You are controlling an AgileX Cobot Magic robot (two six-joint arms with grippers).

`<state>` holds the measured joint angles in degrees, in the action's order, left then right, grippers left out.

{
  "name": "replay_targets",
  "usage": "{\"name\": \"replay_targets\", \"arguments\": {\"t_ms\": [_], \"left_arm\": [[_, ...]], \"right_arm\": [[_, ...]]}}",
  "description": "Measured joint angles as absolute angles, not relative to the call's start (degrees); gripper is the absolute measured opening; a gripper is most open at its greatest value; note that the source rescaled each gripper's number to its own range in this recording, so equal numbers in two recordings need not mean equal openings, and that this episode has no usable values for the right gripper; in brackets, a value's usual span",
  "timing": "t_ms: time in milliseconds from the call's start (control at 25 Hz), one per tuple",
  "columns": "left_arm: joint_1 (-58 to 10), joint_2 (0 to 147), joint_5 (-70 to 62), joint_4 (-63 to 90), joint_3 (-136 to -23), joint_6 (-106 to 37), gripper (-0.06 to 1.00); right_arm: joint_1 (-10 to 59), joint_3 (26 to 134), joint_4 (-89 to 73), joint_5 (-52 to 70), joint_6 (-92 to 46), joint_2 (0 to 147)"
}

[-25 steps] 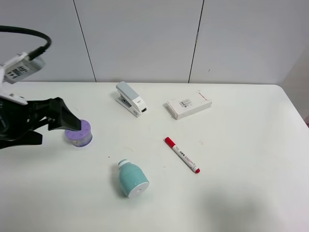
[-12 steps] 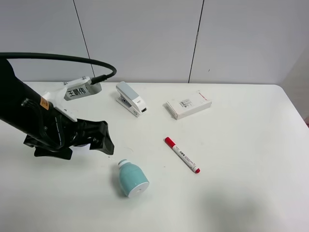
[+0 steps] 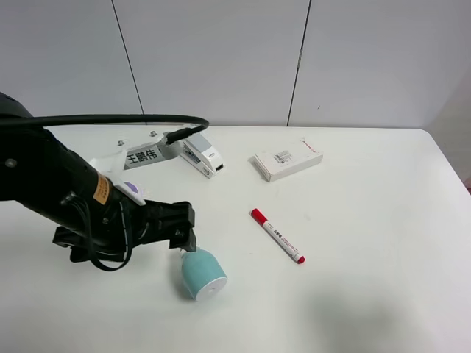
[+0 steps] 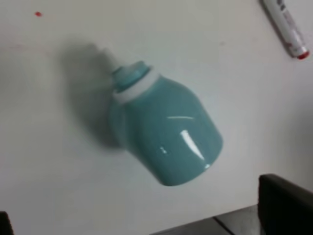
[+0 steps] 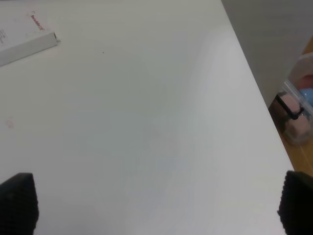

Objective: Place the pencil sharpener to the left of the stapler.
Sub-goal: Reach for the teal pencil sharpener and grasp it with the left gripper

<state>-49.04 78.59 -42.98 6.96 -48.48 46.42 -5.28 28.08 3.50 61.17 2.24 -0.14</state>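
The left gripper hangs spread wide over the pencil sharpener, which lies on its side near the table's front edge. The right gripper is spread too.

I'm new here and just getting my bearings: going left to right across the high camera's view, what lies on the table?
Puck → sharpener → marker. The stapler lines up with the sharpener and the box with the marker, so both are left out.

left arm: black | cable: black, arched | wrist plate: white, black characters, screws | sticker: orange | left gripper: black
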Motion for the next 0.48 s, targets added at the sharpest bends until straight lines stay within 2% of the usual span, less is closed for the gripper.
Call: {"name": "replay_targets", "arguments": {"t_ms": [480], "left_arm": [[-51.48, 94.52, -44.11, 9.99, -59.52, 47.08, 1.0]], "right_arm": [[-5.28, 28.08, 4.78, 61.17, 4.13, -0.14]]}}
